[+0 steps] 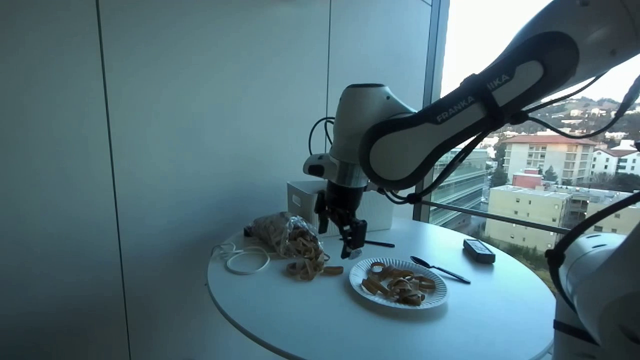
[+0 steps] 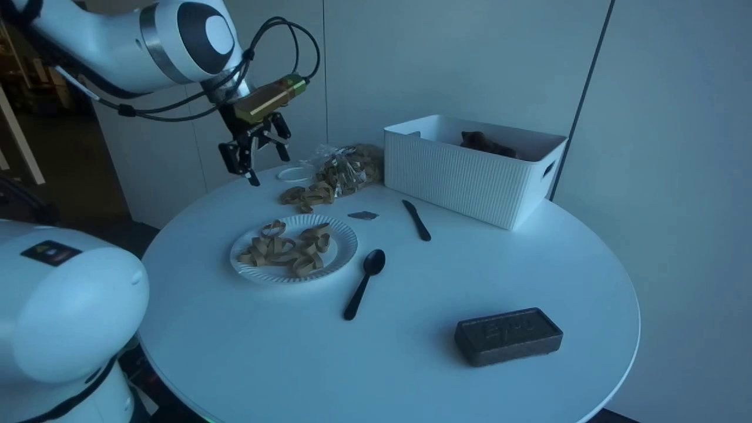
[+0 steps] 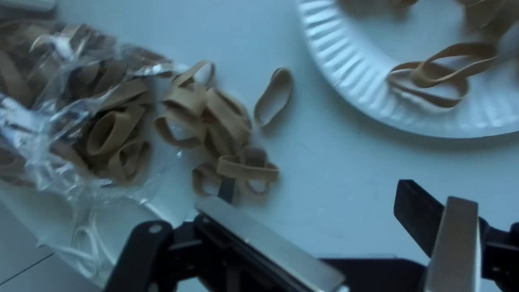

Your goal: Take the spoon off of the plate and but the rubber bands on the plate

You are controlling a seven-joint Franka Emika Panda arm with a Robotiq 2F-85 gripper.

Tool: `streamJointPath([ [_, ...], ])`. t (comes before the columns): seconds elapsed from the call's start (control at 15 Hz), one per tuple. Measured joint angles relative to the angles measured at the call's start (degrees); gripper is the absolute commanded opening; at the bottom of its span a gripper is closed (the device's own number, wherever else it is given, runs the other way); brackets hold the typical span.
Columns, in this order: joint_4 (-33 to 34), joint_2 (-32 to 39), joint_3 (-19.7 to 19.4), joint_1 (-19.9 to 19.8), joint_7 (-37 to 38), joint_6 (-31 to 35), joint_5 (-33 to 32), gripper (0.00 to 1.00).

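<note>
Several rubber bands (image 3: pixel 225 115) lie loose by the bag (image 1: pixel 272 231), gripper (image 2: pixel 270 168) spread and empty: I'd center over them, pinch low, lift above plate (image 2: pixel 348 238) height.

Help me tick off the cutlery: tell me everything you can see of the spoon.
The spoon is slim and black, with an oval bowl and a long, thin handle; it looks like plastic. It lies on the white table beside the plate, with a gap between them, its bowl seemingly facing up and pointing roughly toward the white box. Only the table is seen touching it.
</note>
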Motion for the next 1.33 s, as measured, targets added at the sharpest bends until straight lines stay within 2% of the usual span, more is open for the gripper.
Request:
streamJointPath([
  [0.13, 0.7, 5.0, 0.1, -0.1, 0.0, 8.5, -1.8, 1.0],
  [0.33, 3.8, 13.6, -0.4, -0.2, -0.1, 13.2, -0.8, 1.0],
  [0.53, 7.4, 20.2, -0.6, -0.9, 0.0, 13.3, 1.4, 1.0],
  [0.67, 9.0, 22.0, -0.2, -2.3, 1.0, 14.2, 0.2, 1.0],
  [1.0, 10.6, 22.3, 0.8, -5.7, 10.6, 14.2, -7.4, 1.0],
  [1.33, 11.8, 23.3, 1.1, -6.0, 12.8, 7.6, -6.4, 1.0],
])
